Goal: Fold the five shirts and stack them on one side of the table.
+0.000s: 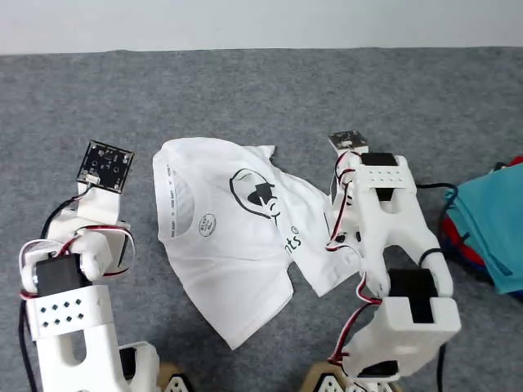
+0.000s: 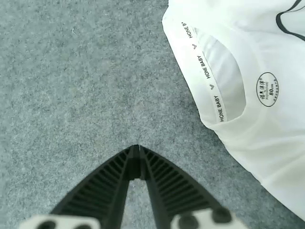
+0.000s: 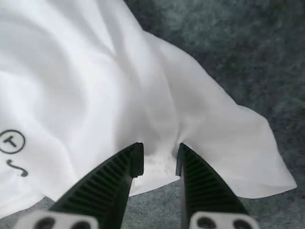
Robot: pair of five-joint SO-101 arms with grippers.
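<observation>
Currently: white shirt [image 1: 221,245], light, limp; I'd pinch an edge. Jaws: right gripper [image 3: 158,160] parted over cloth, left gripper [image 2: 137,153] clenched, empty.

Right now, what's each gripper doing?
Left gripper: closed, holding nothing.
Right gripper: open, straddling the edge of the white shirt.

The left gripper [image 2: 138,150] sat left of the shirt [image 1: 229,245], the right gripper [image 3: 159,153] at its right edge, folded shirts [image 1: 490,233] farther right.
</observation>
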